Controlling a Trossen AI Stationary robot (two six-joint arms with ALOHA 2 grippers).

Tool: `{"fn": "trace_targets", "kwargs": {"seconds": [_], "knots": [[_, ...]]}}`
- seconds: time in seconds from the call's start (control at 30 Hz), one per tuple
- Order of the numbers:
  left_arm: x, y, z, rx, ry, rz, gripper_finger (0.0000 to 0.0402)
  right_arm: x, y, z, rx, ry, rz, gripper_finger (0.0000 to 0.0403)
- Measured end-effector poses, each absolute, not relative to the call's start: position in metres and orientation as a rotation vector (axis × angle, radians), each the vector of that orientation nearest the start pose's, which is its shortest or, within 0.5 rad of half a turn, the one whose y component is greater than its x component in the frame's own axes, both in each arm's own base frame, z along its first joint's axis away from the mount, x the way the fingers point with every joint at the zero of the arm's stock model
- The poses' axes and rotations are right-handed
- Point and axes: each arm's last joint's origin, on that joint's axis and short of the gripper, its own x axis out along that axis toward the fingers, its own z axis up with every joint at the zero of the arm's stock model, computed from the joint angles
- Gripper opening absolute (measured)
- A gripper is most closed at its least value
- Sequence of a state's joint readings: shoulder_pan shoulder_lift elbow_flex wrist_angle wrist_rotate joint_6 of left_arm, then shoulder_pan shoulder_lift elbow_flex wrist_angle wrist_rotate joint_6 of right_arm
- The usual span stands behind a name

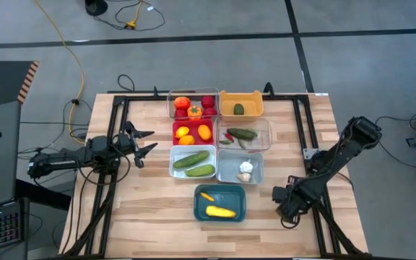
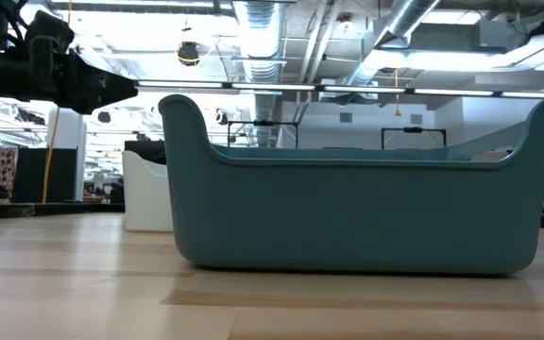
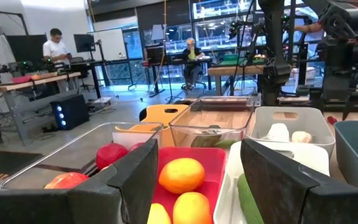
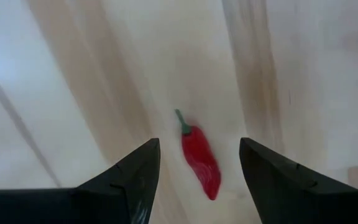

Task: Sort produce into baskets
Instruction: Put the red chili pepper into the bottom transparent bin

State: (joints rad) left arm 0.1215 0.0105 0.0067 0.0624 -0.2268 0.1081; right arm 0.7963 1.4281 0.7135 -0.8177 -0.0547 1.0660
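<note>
Wooden table (image 4: 303, 74): red chili (image 4: 201, 158) lies between right end effector's (image 4: 199, 177) parted, empty fingers.

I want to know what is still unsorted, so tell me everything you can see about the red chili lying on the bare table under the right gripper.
The red chili is a small glossy toy pepper, plastic by its look, with a thin green stem at one end and a tapering, slightly curved red body. It lies flat on the pale wooden table, outside every basket. The right gripper hangs above it with fingers open on either side; nothing but the table touches it.
</note>
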Motion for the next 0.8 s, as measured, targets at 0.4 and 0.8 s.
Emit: {"fn": "trace_targets", "kwargs": {"seconds": [0.4,0.8], "knots": [[0.095,0.018,0.171,0.104,-0.040,0.357,0.0217,0.137,0.145,0.140,0.277,1.664,-0.152,0.0174],[0.095,0.018,0.171,0.107,-0.040,0.360,0.0217,0.148,0.145,0.151,0.297,1.656,-0.131,0.0064]]}}
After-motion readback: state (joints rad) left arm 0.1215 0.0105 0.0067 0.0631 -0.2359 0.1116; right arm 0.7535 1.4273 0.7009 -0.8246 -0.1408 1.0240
